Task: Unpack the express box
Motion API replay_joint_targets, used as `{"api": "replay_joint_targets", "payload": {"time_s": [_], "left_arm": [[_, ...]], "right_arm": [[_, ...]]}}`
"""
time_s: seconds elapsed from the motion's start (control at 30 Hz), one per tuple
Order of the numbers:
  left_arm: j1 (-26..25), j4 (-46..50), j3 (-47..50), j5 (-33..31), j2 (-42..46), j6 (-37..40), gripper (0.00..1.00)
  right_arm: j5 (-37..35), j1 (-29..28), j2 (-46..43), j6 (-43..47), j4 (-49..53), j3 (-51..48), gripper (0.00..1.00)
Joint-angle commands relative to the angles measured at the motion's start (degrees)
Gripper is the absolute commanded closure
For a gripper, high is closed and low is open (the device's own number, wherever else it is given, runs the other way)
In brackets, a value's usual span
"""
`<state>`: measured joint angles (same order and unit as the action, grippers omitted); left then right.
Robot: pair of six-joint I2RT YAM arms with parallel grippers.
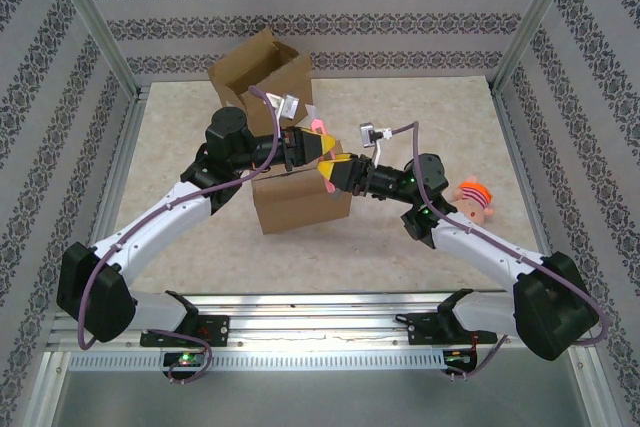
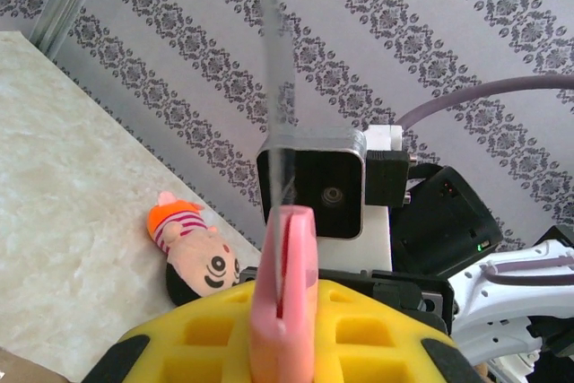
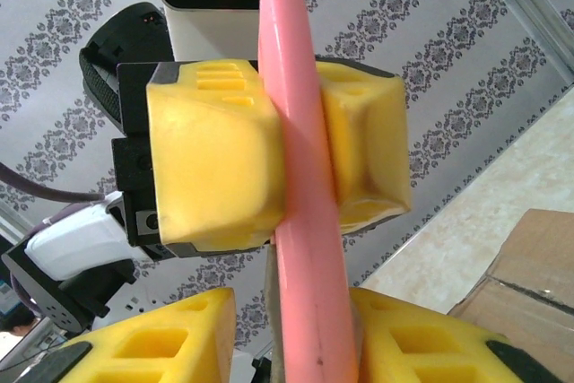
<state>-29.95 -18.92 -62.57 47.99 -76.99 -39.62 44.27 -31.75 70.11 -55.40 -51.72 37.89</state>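
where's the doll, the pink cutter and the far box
doll [image 1: 475, 199], top external view, on the table
pink cutter [image 3: 309, 221], right wrist view, on its handle
far box [image 1: 262, 72], top external view, on its cardboard side

Brown cardboard box [image 1: 300, 205] sits mid-table beneath the pink cutter [image 1: 318, 128].

Scanning for lettering now, and nothing readable is coming through: the near box [image 1: 300, 205] is showing plain brown card, the far box [image 1: 262, 75] is doing the same, and the doll [image 1: 474, 198] is wearing only stripes.
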Motion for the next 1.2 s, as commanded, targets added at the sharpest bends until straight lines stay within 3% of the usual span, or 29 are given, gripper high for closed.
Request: {"api": "replay_joint_targets", "payload": {"time_s": [0.0, 0.57, 0.97, 1.17], "left_arm": [[-0.5, -4.9, -0.1, -0.1, -0.4, -1.0, 1.0], [-0.5, -5.8, 0.4, -1.1, -0.1, -1.7, 1.0], [-0.4, -6.0, 0.8, -1.2, 0.0, -1.7, 1.0], [-0.4, -6.2, 0.8, -1.2, -0.2, -1.9, 1.0]], "right_arm": [[-1.4, -1.1, 0.7, -0.3, -5.0, -1.3, 0.65], [-4.8, -1.4, 0.0, -2.1, -8.9, -4.0, 0.74], [-7.7, -1.4, 2.9, -5.0, -14.4, -4.2, 0.7], [-8.5, -1.5, 4.4, -6.7, -17.5, -4.2, 0.89]]}}
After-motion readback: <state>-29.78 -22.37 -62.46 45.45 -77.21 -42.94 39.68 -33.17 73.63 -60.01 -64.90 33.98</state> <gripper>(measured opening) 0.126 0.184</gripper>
